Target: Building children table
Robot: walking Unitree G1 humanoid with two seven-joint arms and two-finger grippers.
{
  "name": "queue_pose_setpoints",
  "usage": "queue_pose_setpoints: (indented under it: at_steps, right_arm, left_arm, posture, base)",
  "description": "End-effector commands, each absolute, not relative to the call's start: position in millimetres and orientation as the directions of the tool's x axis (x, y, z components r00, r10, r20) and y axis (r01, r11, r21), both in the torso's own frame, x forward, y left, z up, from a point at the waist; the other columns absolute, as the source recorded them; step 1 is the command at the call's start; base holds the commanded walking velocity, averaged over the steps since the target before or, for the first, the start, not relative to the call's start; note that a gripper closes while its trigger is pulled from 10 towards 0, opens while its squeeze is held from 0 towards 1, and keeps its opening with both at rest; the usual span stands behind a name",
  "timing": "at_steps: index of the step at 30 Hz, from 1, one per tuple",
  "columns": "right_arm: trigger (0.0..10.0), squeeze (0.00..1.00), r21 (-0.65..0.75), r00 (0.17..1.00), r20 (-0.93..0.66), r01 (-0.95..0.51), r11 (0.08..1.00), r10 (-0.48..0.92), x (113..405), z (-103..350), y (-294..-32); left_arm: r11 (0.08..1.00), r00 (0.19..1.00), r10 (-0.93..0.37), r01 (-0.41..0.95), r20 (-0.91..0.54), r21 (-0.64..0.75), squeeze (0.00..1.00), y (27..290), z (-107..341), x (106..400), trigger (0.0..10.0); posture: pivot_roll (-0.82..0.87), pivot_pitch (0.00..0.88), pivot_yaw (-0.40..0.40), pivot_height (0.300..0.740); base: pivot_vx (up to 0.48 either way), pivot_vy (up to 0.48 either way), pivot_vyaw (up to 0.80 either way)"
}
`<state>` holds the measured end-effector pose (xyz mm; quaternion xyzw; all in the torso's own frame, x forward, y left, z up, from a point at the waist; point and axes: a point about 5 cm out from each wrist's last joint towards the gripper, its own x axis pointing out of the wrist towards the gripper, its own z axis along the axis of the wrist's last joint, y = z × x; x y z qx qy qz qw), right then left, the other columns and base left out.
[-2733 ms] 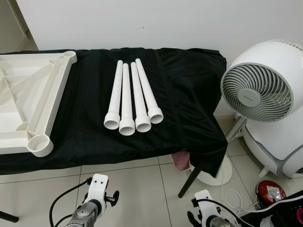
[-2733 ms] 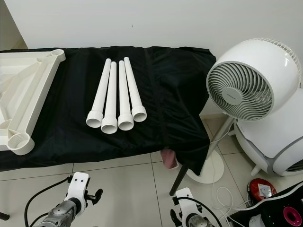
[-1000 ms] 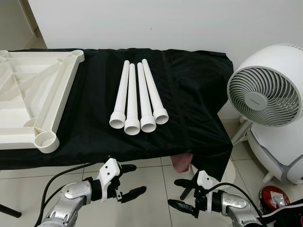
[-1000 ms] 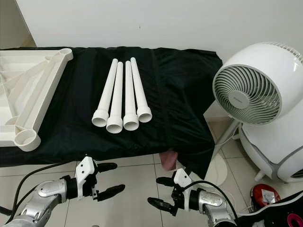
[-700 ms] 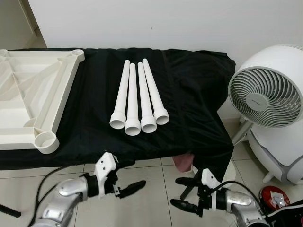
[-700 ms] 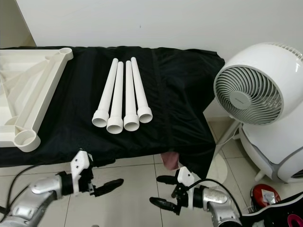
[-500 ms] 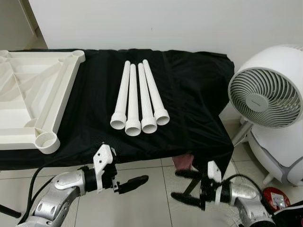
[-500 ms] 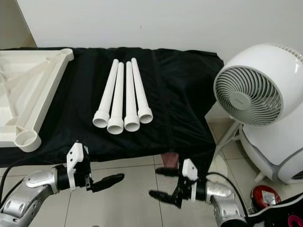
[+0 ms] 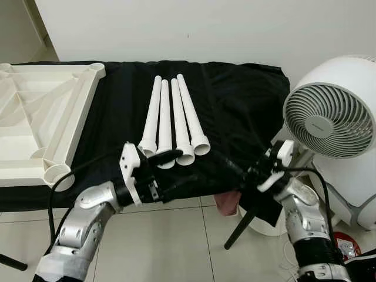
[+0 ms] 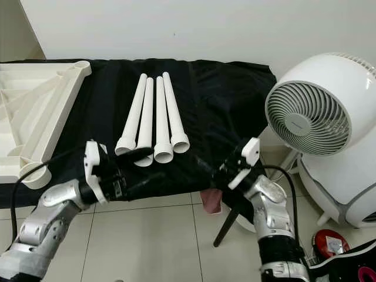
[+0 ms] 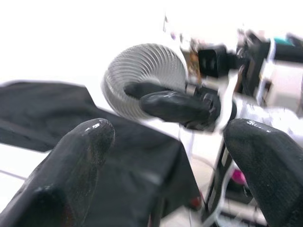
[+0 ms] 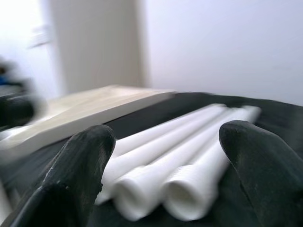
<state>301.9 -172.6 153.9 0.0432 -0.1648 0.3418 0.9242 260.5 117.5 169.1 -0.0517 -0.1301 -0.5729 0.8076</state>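
4 smooth white plastic tubes (image 9: 173, 123) with flared threaded ends lie side by side on the black-draped worktop (image 9: 235, 111). The ribbed cream tabletop (image 9: 41, 123) lies left of them. Left tool (image 9: 167, 167) and right tool (image 9: 226, 167), fingers spread and empty, hover at their near ends.

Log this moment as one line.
left gripper: open, near legs | right gripper: open, near legs | four table legs: untouched | tabletop: upside down

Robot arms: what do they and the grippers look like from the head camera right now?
Both arms are silver metal with jointed segments. The left gripper and the right gripper each have a white wrist housing and two long black fingers. A black cable loops along each forearm. No markings can be made out.
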Motion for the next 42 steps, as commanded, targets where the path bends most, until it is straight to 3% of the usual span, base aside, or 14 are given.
queue_pose_setpoints:
  at_steps: [1, 4, 9, 18, 21, 24, 31, 42]
  right_arm:
    - [10.0, 0.0, -0.009, 0.779, 0.355, -0.55, 0.835, 0.517, 310, 165, -175]
    - [10.0, 0.0, 0.008, 0.864, 0.335, -0.403, 0.915, 0.377, 321, 174, -167]
    - [10.0, 0.0, 0.037, 0.901, 0.36, -0.274, 0.961, 0.243, 327, 183, -160]
    - [10.0, 0.0, 0.032, 0.929, 0.325, -0.198, 0.98, 0.177, 326, 170, -155]
    - [10.0, 0.0, 0.019, 0.952, 0.299, -0.069, 0.997, 0.06, 325, 162, -166]
    - [10.0, 0.0, 0.009, 0.954, 0.296, -0.043, 0.999, 0.039, 324, 160, -168]
    - [10.0, 0.0, -0.045, 0.951, 0.31, 0.005, 0.999, 0.009, 326, 160, -165]
    - [10.0, 0.0, -0.073, 0.953, 0.302, 0.0, 0.997, 0.022, 321, 153, -160]
  left_arm:
    - [0.598, 0.574, -0.762, 0.801, 0.299, -0.014, 0.0, 124, 174, 280, 10.0]
    - [0.723, 0.699, -0.658, 0.69, 0.279, -0.026, 0.0, 123, 178, 298, 10.0]
    - [0.802, 0.807, -0.559, 0.585, 0.191, -0.121, 0.0, 126, 169, 317, 10.0]
    - [0.906, 0.915, -0.358, 0.389, 0.185, -0.168, 0.0, 137, 157, 332, 10.0]
    - [0.964, 0.972, -0.193, 0.213, 0.134, -0.158, 0.0, 154, 146, 333, 10.0]
    - [0.969, 0.982, -0.156, 0.173, 0.109, -0.178, 0.0, 160, 143, 333, 10.0]
    - [0.987, 0.986, -0.131, 0.14, 0.102, -0.083, 0.0, 173, 144, 341, 10.0]
    - [0.987, 0.983, -0.113, 0.128, 0.143, -0.099, 0.0, 167, 133, 335, 10.0]
  posture:
    - [-0.1, 0.0, 0.004, 0.74]
    - [-0.1, 0.0, 0.008, 0.74]
    - [-0.11, 0.0, -0.004, 0.74]
    - [-0.13, 0.0, 0.013, 0.74]
    - [-0.12, 0.0, 0.043, 0.74]
    - [-0.11, 0.0, 0.052, 0.74]
    - [-0.1, 0.0, 0.047, 0.74]
    - [-0.12, 0.0, 0.041, 0.74]
  base:
    - [0.0, 0.0, 0.0]
    - [0.0, 0.0, 0.0]
    - [0.0, 0.0, 0.0]
    - [0.0, 0.0, 0.0]
    - [0.0, 0.0, 0.0]
    - [0.0, 0.0, 0.0]
    - [0.0, 0.0, 0.0]
    - [0.0, 0.0, 0.0]
